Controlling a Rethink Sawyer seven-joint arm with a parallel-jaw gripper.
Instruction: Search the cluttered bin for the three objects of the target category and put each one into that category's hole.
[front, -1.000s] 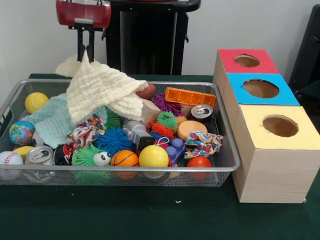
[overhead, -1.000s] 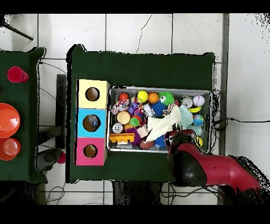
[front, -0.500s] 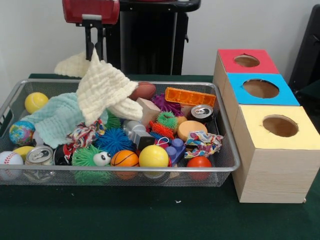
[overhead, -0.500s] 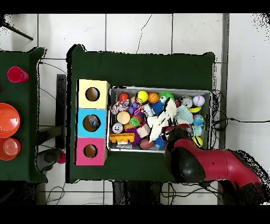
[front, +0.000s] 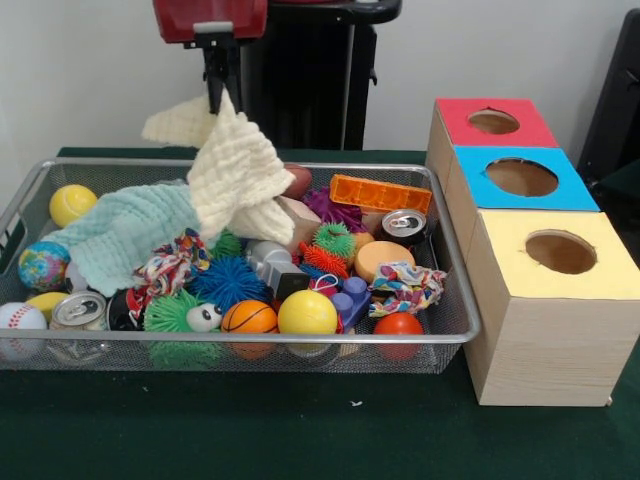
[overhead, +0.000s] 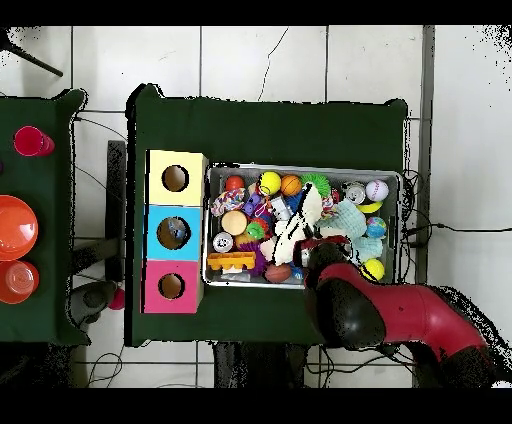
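The bin (front: 455, 300), a wire basket crammed with balls, cans and spiky toys, fills the left and centre of the front view. At its 3 o'clock, touching its side, stands the box (front: 530, 330) with three holes in a row: red (front: 493, 121) farthest, blue (front: 521, 177) in the middle, yellow (front: 561, 251) nearest.

The cream cloth (front: 238, 175) hangs from the gripper (front: 222, 95) over the bin's back half, toward 11 o'clock from the bin's centre; its lower folds rest on the clutter beside the mint cloth (front: 125, 235). The two black fingers are pinched together on the cloth's top corner.

The step in hand looks like carrying this cloth to its hole. To do it well, lift until the trailing hem is free of the toys, or it may drag the rope toy (front: 168, 270) or a ball out. Which hole takes cloths cannot be told from here. Travel toward 3 o'clock, centre over that hole, and lower so the fabric feeds in rather than draping over the rim.

The arm comes down at a slant, wrist tilted; overhead, its red bulk (overhead: 400, 315) covers the bin's 6 o'clock edge.
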